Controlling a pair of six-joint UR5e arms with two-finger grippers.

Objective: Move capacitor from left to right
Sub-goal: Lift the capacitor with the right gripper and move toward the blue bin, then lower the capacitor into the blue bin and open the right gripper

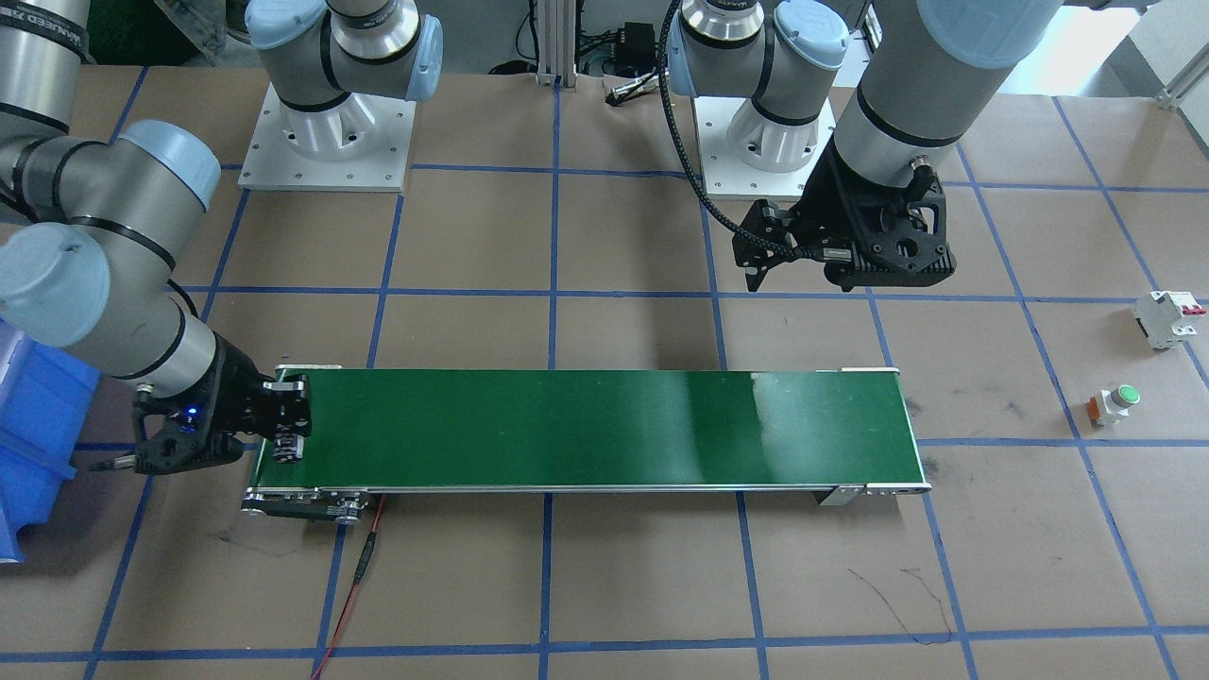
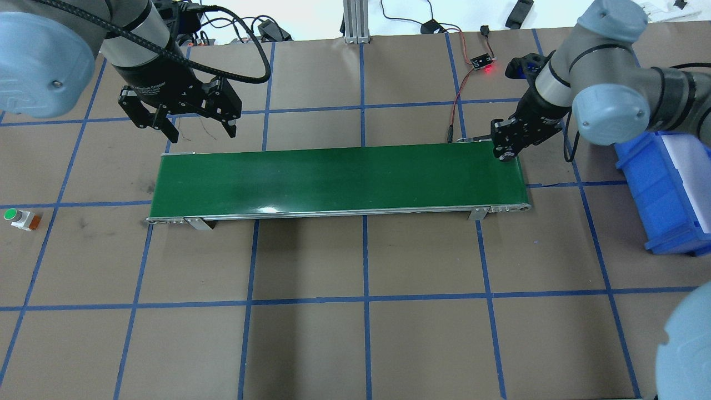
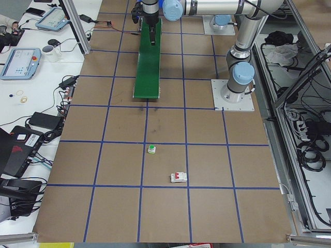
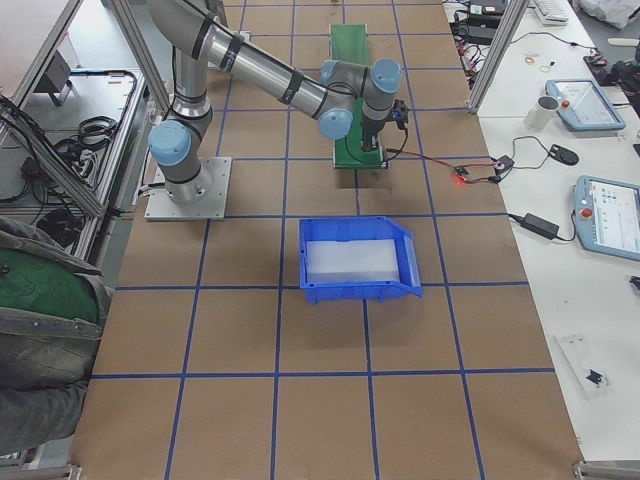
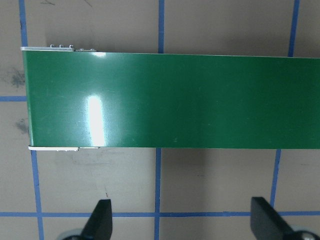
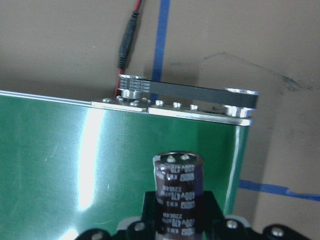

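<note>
Right gripper (image 2: pixel 504 156) grips the capacitor (image 6: pixel 177 187) at the belt's (image 2: pixel 333 178) right end, left gripper (image 5: pixel 182 222) gapes wide; only the carry-off seems left.

One capacitor (image 6: pixel 177 187), one conveyor (image 2: pixel 333 178), one blue bin (image 4: pixel 345 290), one push button (image 1: pixel 1115 404), one circuit breaker (image 1: pixel 1169 319)

Overhead, you have a conveyor (image 2: pixel 339 180) mid-frame, a bin (image 2: pixel 661 194) at the right edge, a button (image 2: pixel 19 218) far left, and possibly a sensor board (image 2: pixel 481 62), lit red, up top.
</note>
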